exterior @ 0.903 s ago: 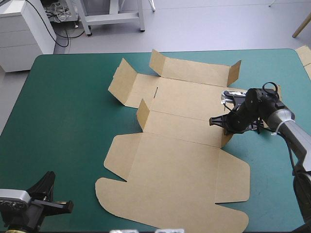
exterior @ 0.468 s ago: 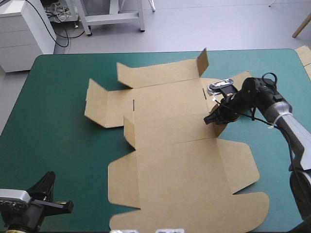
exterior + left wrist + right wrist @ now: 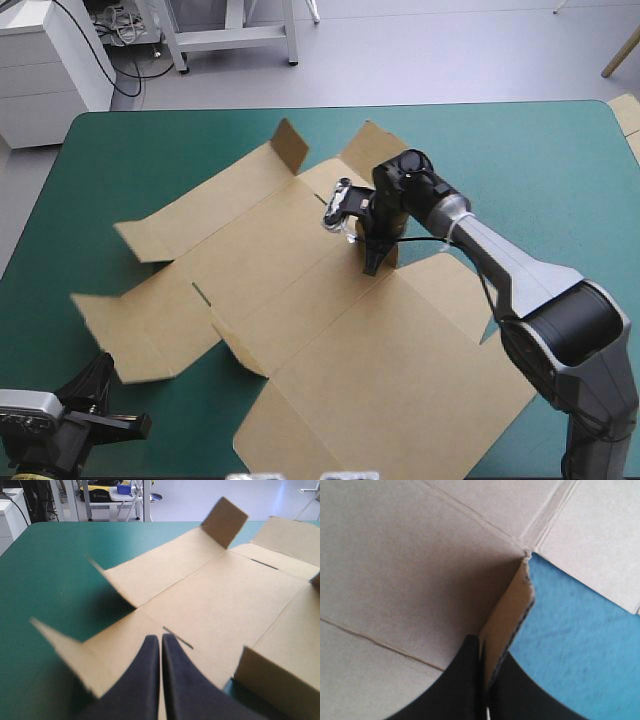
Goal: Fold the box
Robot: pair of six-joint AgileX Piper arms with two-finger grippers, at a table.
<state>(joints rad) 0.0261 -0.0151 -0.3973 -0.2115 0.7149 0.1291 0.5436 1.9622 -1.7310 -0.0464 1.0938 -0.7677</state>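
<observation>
End effector on the right arm (image 3: 374, 262) is pinching a small upright flap (image 3: 392, 248). Its black fingers (image 3: 465, 680) are all but closed with the board between them.

Bigger picture: on the teal-green counter (image 3: 130, 150) the brown box (image 3: 300, 310) lies mostly flat and skewed across the middle. A few flaps stand up at the far side.

The left end effector (image 3: 161, 641) sits at the near left corner, pressed together and holding nothing, near the box's near left flap.

My take: grip low, right where the flap hinges, so it bends on its score line and not mid-board. Go slow. I'd also bring the left one in to press the box down so it can't slide.
</observation>
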